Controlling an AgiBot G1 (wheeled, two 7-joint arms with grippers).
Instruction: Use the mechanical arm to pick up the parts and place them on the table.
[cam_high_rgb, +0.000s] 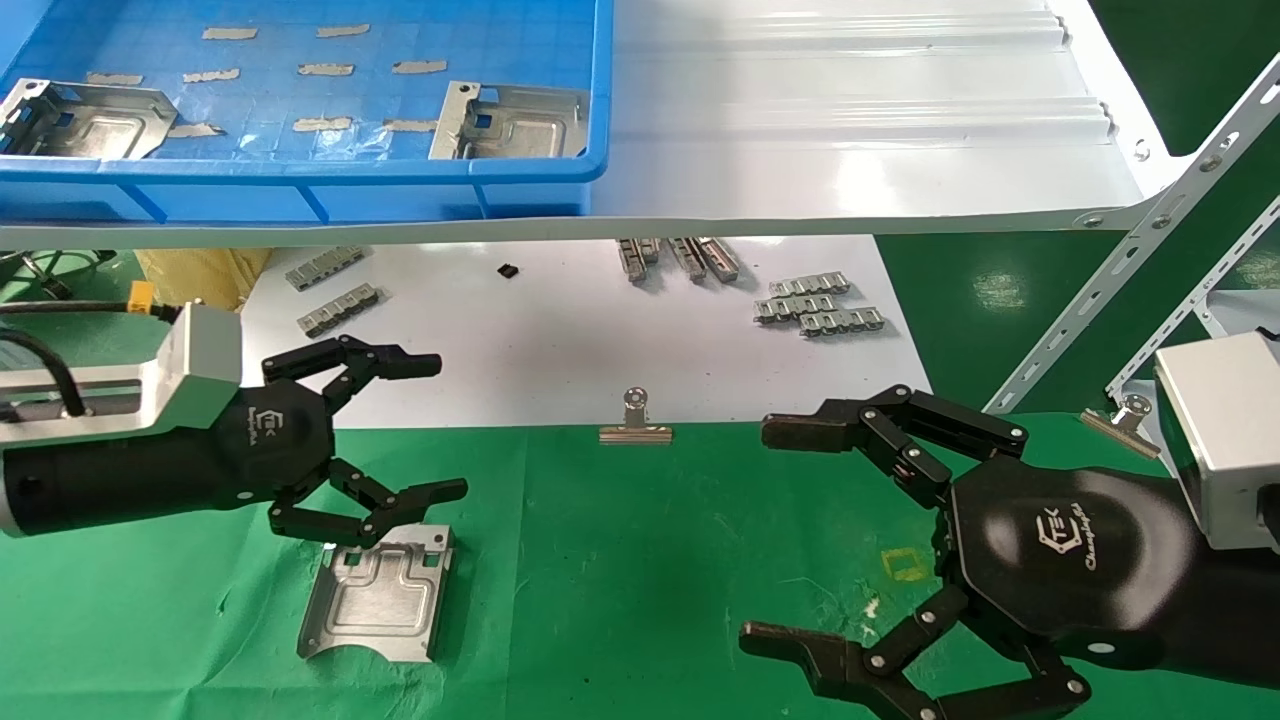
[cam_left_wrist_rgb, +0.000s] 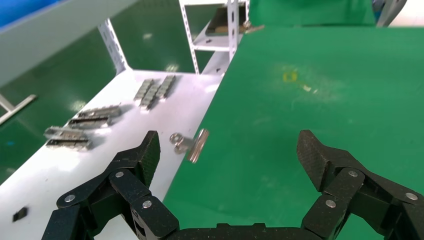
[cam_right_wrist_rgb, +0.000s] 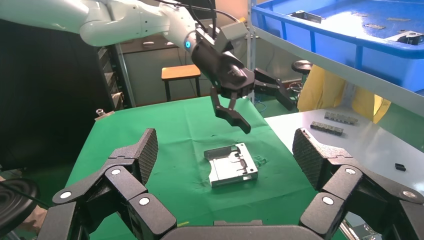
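One shiny grey part (cam_high_rgb: 375, 592) lies flat on the green table (cam_high_rgb: 650, 560), just below and beside my left gripper (cam_high_rgb: 450, 427). That gripper is open and empty and hovers above the part's far edge. Two more parts (cam_high_rgb: 85, 120) (cam_high_rgb: 510, 122) lie in the blue bin (cam_high_rgb: 300, 180) on the shelf. My right gripper (cam_high_rgb: 755, 535) is open and empty over the right side of the cloth. The right wrist view shows the part (cam_right_wrist_rgb: 232, 165) between its spread fingers (cam_right_wrist_rgb: 145, 150), with the left gripper (cam_right_wrist_rgb: 267, 116) above it. The left wrist view shows the left gripper (cam_left_wrist_rgb: 230, 150) open over bare cloth.
A white board (cam_high_rgb: 560, 340) behind the cloth carries silver link strips (cam_high_rgb: 815, 300) and a binder clip (cam_high_rgb: 636, 420) at its edge. A glossy white shelf (cam_high_rgb: 850, 120) overhangs it. Perforated metal struts (cam_high_rgb: 1130, 260) slant at the right. A yellow square outline (cam_high_rgb: 905, 565) marks the cloth.
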